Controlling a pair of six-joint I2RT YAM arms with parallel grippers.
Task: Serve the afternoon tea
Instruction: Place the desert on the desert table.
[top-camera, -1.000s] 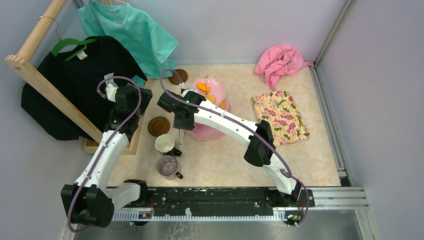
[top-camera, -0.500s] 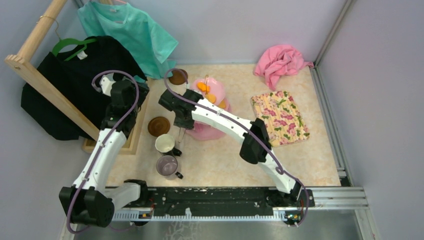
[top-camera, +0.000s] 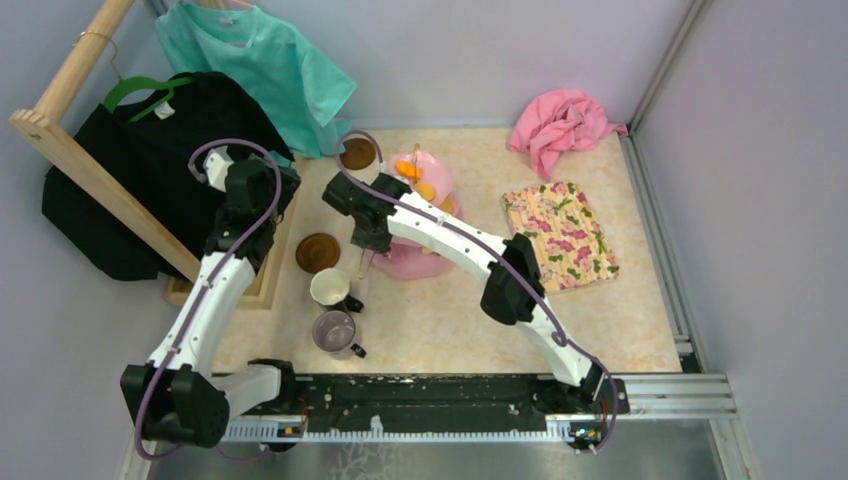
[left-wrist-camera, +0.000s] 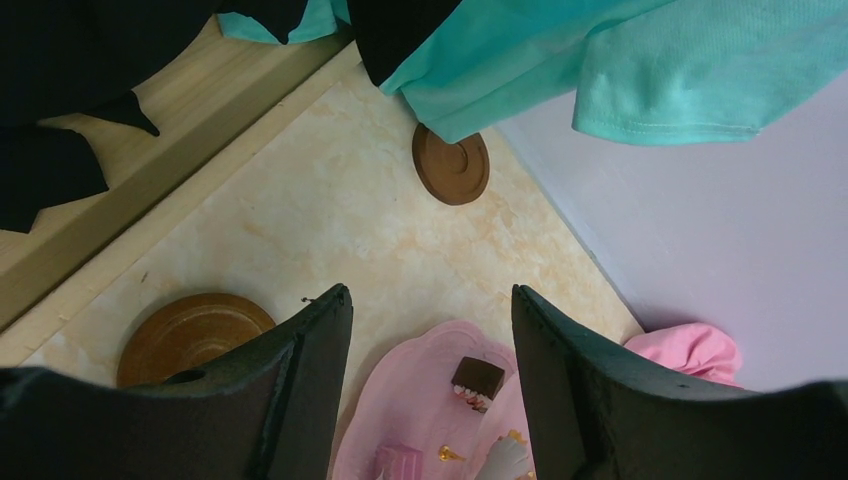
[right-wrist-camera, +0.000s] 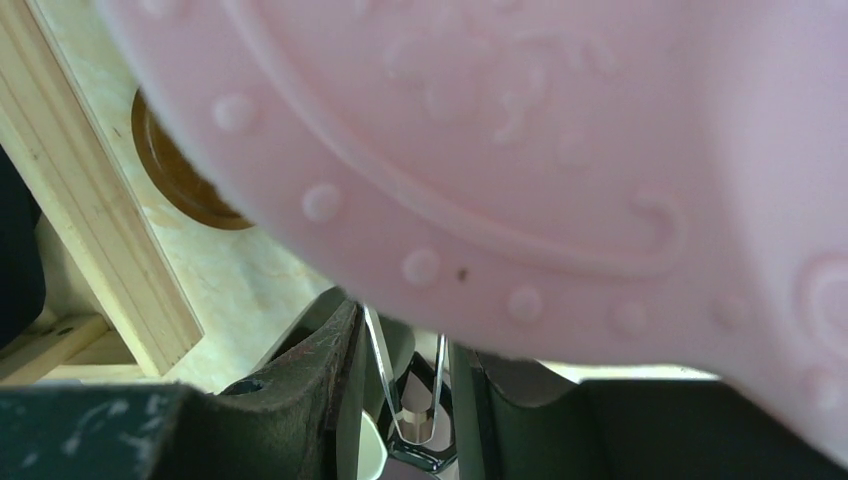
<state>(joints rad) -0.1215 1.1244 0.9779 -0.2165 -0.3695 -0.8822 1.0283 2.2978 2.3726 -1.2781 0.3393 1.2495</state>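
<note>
The pink three-tier cake stand (top-camera: 425, 255) stands mid-table with orange snacks (top-camera: 406, 172) on its top tier. In the left wrist view its lowest tier (left-wrist-camera: 420, 400) carries a brown snack (left-wrist-camera: 476, 377). My right gripper (top-camera: 365, 250) hangs at the stand's left edge, shut on thin metal tongs (top-camera: 361, 272) that point down over the white mug (top-camera: 329, 287). The right wrist view shows the tongs (right-wrist-camera: 400, 390) between the fingers and the upper face of one of the stand's tiers (right-wrist-camera: 520, 150) close to the camera. The grey-purple mug (top-camera: 335, 331) sits nearer. My left gripper (left-wrist-camera: 430, 292) is open and empty, above one brown saucer (top-camera: 318, 252); the other saucer (top-camera: 357, 153) lies farther back.
A wooden clothes rack (top-camera: 75, 165) with a black shirt (top-camera: 150, 170) and a teal shirt (top-camera: 265, 70) stands at the left; its base (top-camera: 265, 270) borders the saucers. A pink cloth (top-camera: 560, 125) and a floral mat (top-camera: 560, 235) lie at the right.
My right gripper has shifted slightly back and right along the stand, tongs still in it. The left wrist has drifted a little back and left, jaws unchanged.
</note>
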